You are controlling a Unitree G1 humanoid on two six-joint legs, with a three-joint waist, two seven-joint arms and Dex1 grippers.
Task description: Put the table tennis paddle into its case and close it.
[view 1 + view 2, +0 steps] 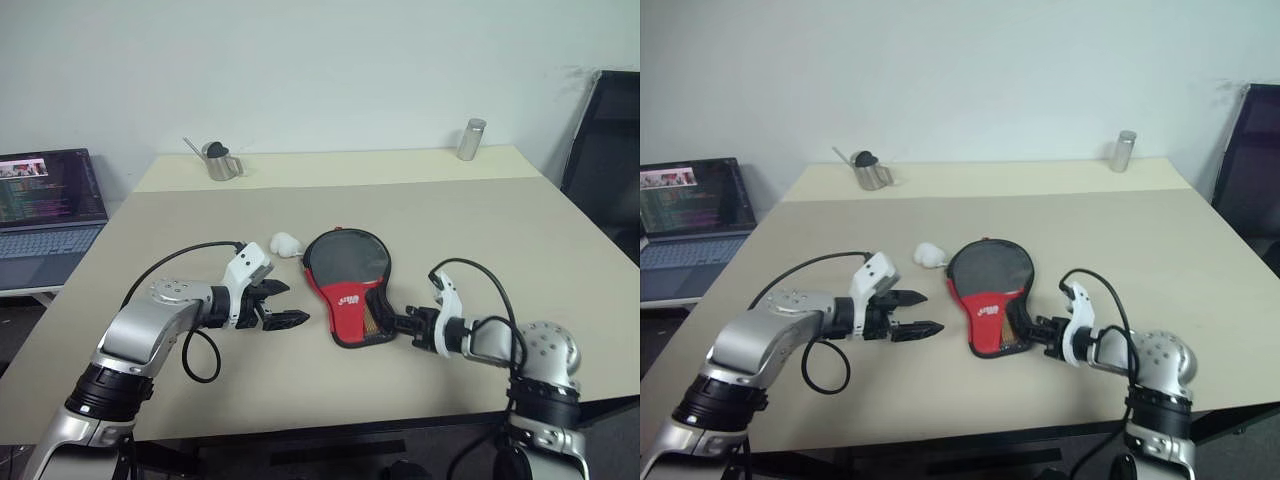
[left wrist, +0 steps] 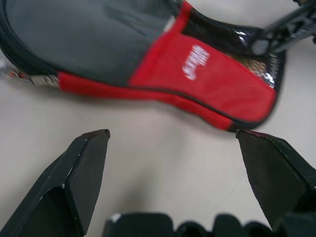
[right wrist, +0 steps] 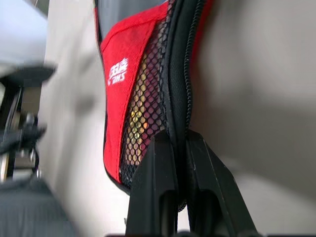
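The case (image 1: 348,280) lies flat in the middle of the table: a dark round part far from me, and a red panel with white lettering (image 2: 195,61) and black mesh (image 3: 148,98) at the near end. My right gripper (image 1: 388,322) is shut on the case's black zipper edge (image 3: 178,74) at its near right side. My left gripper (image 1: 298,302) hovers open just left of the case, apart from it, with nothing between its fingers (image 2: 81,168). The table tennis paddle is hidden; only something light and striped glints behind the mesh.
A small white crumpled thing (image 1: 286,243) lies just left of the case's round end. A metal pitcher (image 1: 220,160) and a metal cylinder (image 1: 471,139) stand at the table's far edge. A laptop (image 1: 45,200) sits off to the left, a black chair (image 1: 605,150) to the right.
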